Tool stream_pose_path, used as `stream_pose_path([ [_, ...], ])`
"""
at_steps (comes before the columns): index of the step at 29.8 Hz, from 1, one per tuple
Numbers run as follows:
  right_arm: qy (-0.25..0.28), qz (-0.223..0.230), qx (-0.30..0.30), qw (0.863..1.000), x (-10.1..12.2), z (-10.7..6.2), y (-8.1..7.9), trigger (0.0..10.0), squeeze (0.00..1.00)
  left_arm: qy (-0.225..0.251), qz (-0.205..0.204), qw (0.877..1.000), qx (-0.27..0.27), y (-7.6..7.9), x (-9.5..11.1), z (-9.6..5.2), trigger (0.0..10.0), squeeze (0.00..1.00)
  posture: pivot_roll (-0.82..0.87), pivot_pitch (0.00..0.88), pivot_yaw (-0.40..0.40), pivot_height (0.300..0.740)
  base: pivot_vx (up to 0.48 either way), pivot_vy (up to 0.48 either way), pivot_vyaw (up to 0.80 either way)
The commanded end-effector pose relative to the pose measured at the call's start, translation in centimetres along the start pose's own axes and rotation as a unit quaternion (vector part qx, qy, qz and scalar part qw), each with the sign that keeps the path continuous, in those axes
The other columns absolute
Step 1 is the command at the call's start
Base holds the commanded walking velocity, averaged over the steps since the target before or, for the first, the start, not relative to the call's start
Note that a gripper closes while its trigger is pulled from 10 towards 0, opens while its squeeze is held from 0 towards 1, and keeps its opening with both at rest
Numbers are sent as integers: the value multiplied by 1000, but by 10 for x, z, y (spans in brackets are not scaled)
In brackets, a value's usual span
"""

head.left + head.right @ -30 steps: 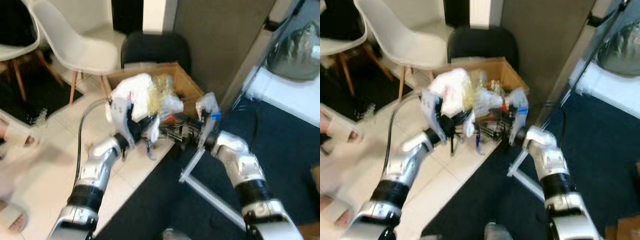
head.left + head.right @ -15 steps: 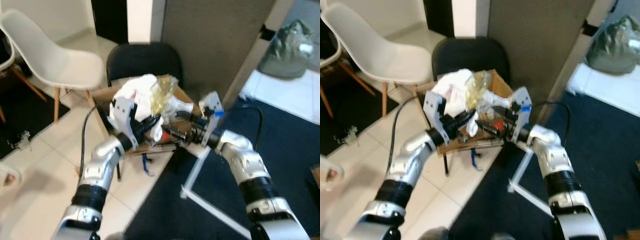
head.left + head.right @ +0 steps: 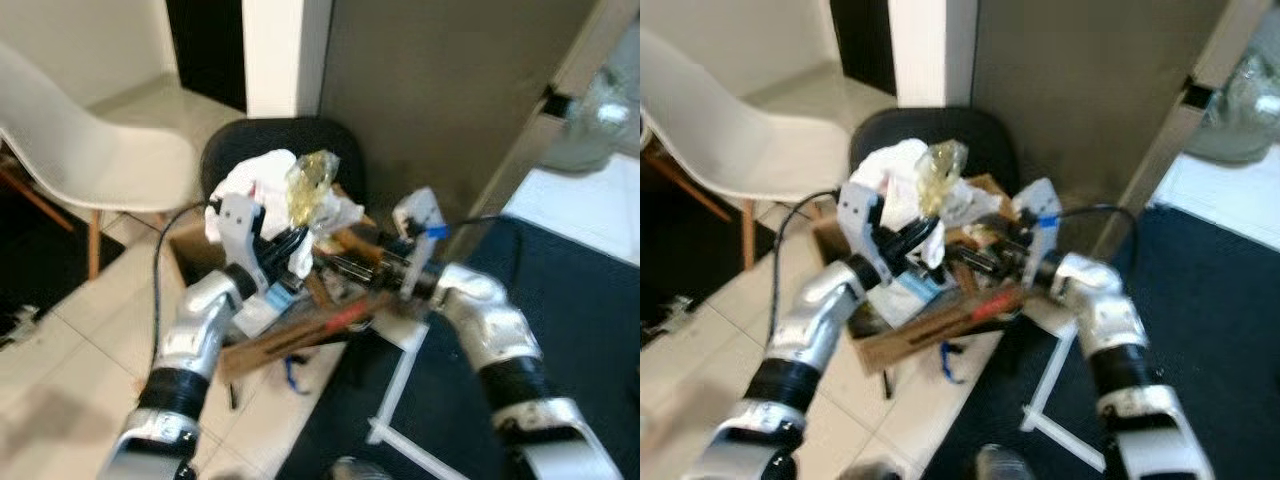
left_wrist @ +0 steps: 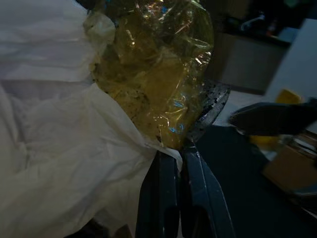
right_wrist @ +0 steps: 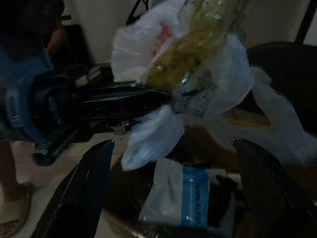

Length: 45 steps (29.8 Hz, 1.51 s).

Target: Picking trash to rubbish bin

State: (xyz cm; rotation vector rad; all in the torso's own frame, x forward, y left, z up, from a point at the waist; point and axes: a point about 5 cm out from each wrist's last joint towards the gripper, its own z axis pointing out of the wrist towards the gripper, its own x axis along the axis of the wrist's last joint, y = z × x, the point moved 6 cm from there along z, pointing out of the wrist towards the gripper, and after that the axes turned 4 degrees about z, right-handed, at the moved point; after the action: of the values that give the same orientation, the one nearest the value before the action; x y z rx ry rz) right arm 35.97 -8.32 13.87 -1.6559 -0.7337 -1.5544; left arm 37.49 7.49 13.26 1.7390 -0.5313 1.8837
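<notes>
Left eye floor: pale tiles (image 3: 70, 350) beside dark carpet (image 3: 590, 320); white chair (image 3: 90, 150), black chair (image 3: 280, 150).
Left eye box: cardboard box (image 3: 300, 335) of rubbish, now tipped lower than before.
Left wrist trash: white and yellowish plastic bags (image 4: 99, 99) above box, pinched in closed left gripper (image 4: 181, 148).
Right wrist pincer: right gripper (image 5: 173, 163) spread wide, facing bags.

1 cardboard box (image 3: 290, 340), 2 chairs (image 3: 80, 150), 2 end effectors (image 3: 300, 238), 1 trash bundle (image 3: 270, 185)
</notes>
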Motion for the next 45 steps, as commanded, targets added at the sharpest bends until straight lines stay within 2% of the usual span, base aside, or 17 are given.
stream_pose_path([
  [1,-11,-8,9,1000,-4,2,-5,10000,0,-23,-8,999,29,-12,-12,-6,10000,0,-37,0,-63,740,0,0,0],
  [2,-14,-11,9,1000,-4,2,-5,10000,0,-34,-14,998,53,-22,-17,-9,10000,0,-37,0,-63,740,0,0,0],
  [3,-14,-11,9,1000,-4,2,-5,10000,0,-34,-14,998,53,-22,-17,-9,10000,0,-37,0,-63,740,0,0,0],
  [4,-18,-17,10,1000,-5,2,-6,10000,0,-42,-21,996,71,-29,-21,-12,10000,0,-39,0,-62,740,0,0,0],
  [5,-18,-17,10,1000,-5,2,-6,10000,0,-42,-21,996,71,-29,-21,-12,10000,0,-39,0,-62,740,0,0,0],
  [8,-24,-23,11,999,-5,1,-5,10000,0,-46,-41,993,102,-42,-23,-17,10000,0,-37,0,-63,740,0,0,0],
  [10,-24,-23,11,999,-5,1,-5,10000,0,-46,-41,993,102,-42,-23,-17,10000,0,-37,0,-63,740,0,0,0],
  [15,-32,-32,13,999,-6,0,-5,10000,0,-56,-64,988,129,-56,-28,-24,10000,0,-37,0,-65,740,0,0,0],
  [18,-44,-44,12,998,-9,-2,-4,10000,0,-70,-65,988,121,-55,-34,-24,10000,0,-37,0,-67,740,0,0,0],
  [30,-54,-49,8,997,-12,-4,-1,10000,0,-74,-62,989,115,-52,-36,-22,10000,0,-36,0,-71,740,0,0,0],
  [31,-54,-49,8,997,-13,-4,-1,10000,0,-72,-62,989,113,-52,-36,-22,10000,769,-36,0,-71,740,0,0,0],
  [32,-54,-49,8,997,-13,-4,-1,10000,0,-72,-62,989,113,-52,-36,-22,10000,769,-36,0,-71,740,0,0,0],
  [33,-55,-49,8,997,-13,-4,-1,10000,0,-72,-61,989,112,-52,-36,-22,10000,996,-36,0,-71,740,0,0,0],
  [45,-57,-49,6,997,-16,-5,0,10000,0,-58,-56,992,96,-49,-33,-20,10000,1000,-39,0,-73,740,0,0,0],
])
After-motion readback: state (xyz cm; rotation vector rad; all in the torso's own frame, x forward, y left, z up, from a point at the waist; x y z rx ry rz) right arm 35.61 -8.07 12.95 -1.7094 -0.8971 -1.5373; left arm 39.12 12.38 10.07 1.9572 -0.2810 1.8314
